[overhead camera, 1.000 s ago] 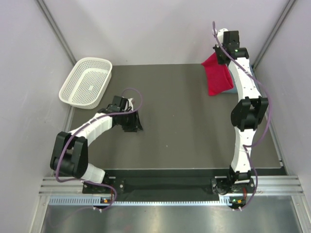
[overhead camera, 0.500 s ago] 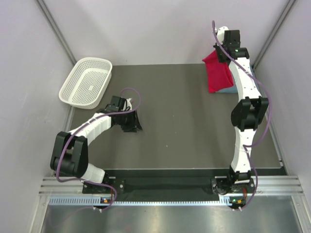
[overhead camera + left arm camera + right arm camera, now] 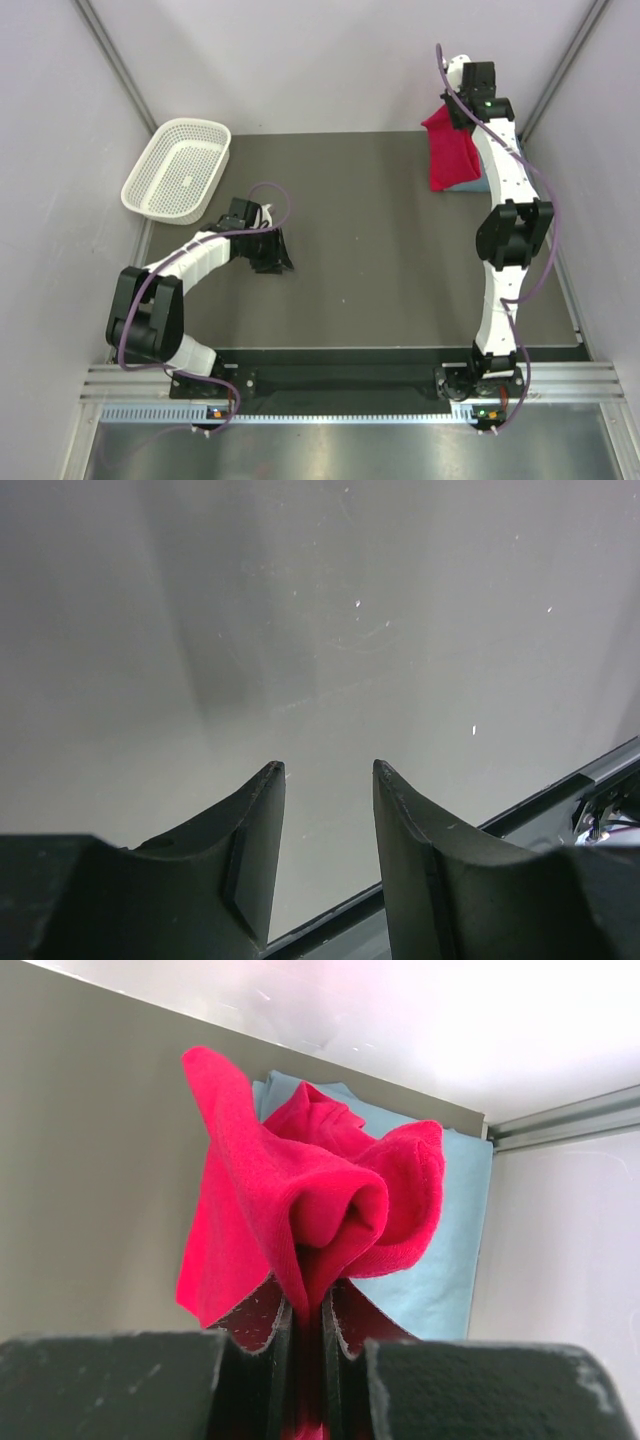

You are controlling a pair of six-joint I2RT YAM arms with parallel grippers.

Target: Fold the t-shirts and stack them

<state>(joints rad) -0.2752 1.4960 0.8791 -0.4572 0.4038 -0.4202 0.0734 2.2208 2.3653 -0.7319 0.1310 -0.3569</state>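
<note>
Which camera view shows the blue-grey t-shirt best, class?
The right wrist view: the blue-grey t-shirt lies folded flat behind the red t-shirt pinched in the right tool. The top external view shows only a blue sliver beside the red cloth. The left wrist view shows none of it.

White arm links [image 3: 505,170] — black joints [image 3: 512,235] (looping purple cables [image 3: 270,184]).

This is a robotics lab cell. Plain pale wall panels [image 3: 330,60] on aluminium posts [image 3: 110,55] box in a dark desk [image 3: 370,260], and the left arm [image 3: 190,260] and right arm [image 3: 510,180] are bolted to a slotted metal rail [image 3: 130,385].
</note>
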